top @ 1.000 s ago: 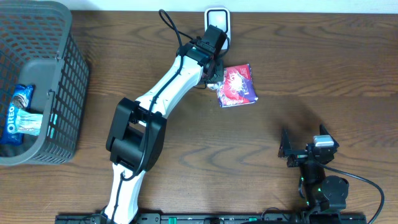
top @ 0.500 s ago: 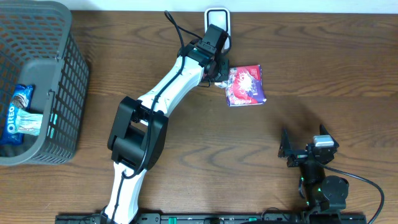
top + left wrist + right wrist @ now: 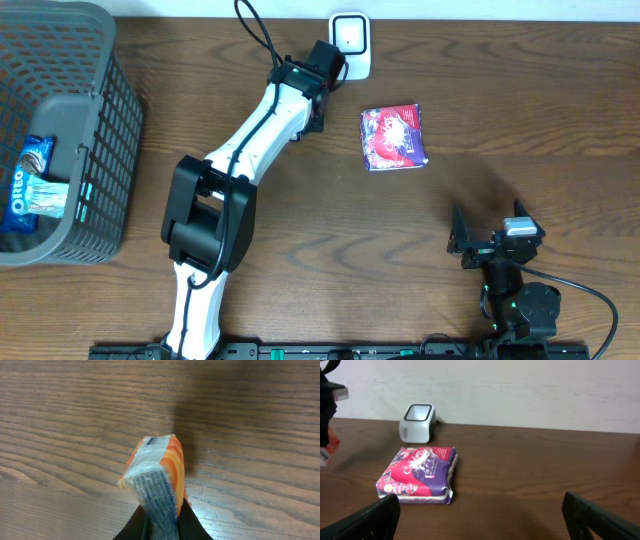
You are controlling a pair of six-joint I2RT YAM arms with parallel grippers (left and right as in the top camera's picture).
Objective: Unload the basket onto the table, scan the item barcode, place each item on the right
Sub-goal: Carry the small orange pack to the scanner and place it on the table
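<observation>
Now left gripper [image 3: 161, 522], clamping orange packet [image 3: 157, 470], has left purple packet [image 3: 394, 138] behind.

Noted: my left arm [image 3: 262, 128] had white shells, black joints, a black cable looping off its wrist. My right arm [image 3: 518, 303] and right gripper [image 3: 480, 522] were all black.

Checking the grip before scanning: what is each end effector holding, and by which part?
The left end effector pinches an orange packet by one end. The right end effector is open, holding nothing.
</observation>
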